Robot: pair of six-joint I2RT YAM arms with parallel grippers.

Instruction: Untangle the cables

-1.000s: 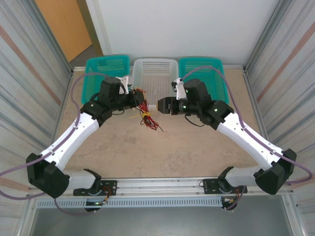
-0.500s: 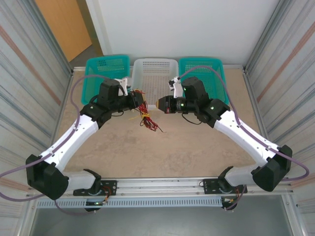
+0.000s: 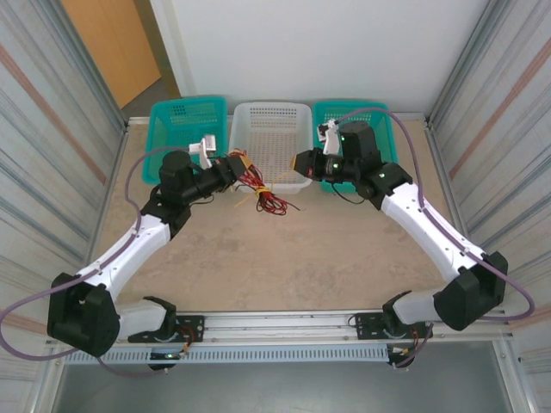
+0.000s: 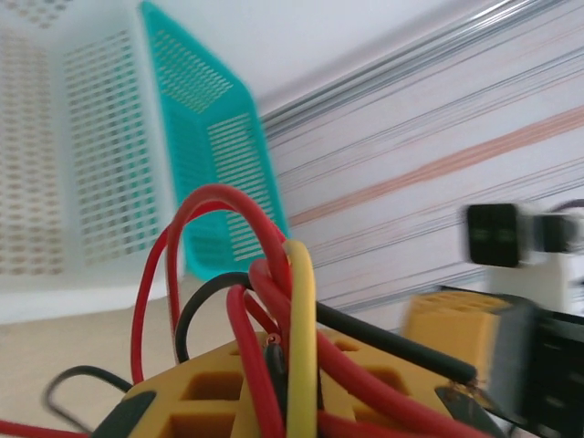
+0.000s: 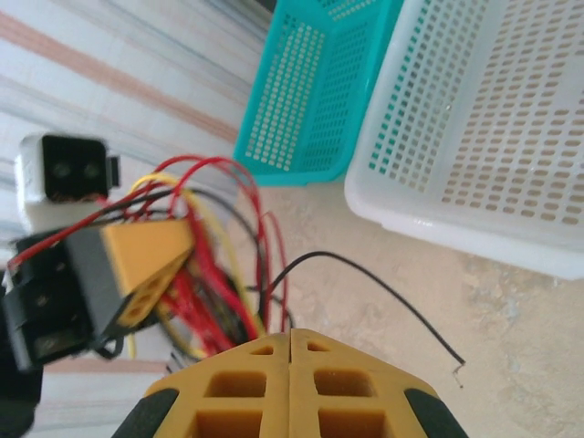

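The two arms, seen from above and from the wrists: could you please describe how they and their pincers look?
The left arm and right arm have white shells with black joints, and a thick lavender cable runs along each. The left pincer and right pincer have yellow, waffle-ribbed fingers edged in black. A white camera block sits at each wrist.

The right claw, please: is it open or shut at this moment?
Shut: the right claw shows its two yellow fingers pressed together, no gap. Whether it pinches one of the cables, cannot tell.
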